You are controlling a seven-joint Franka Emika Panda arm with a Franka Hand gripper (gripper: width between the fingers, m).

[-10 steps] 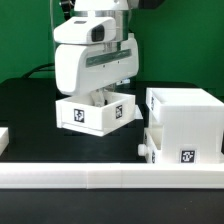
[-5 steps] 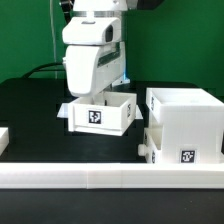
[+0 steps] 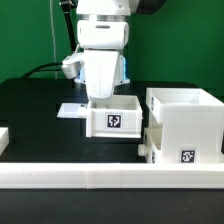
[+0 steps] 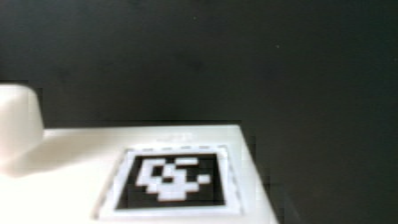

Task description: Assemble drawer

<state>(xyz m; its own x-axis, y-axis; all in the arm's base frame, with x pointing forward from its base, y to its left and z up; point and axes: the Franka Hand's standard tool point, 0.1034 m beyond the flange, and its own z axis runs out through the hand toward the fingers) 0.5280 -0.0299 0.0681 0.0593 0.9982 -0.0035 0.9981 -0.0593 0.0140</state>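
My gripper [image 3: 103, 96] reaches down into a small open-top white tray [image 3: 113, 118] and is shut on its wall; the fingertips are hidden inside it. The tray has a black-and-white tag on its front and is close to the left side of the large white cube housing [image 3: 186, 125], with a narrow gap between them. The housing stands at the exterior view's right with a tag low on its front. The wrist view shows the tray's white wall and its tag [image 4: 173, 178] close up over the black table.
A long low white border wall [image 3: 100, 178] runs along the front. A thin flat white piece [image 3: 70, 109] lies on the black table behind the tray. Another white part [image 3: 3, 138] shows at the exterior view's left edge.
The gripper has turned the tray nearly on the spot, close beside the housing. The left end of the flat white piece behind it is now uncovered.
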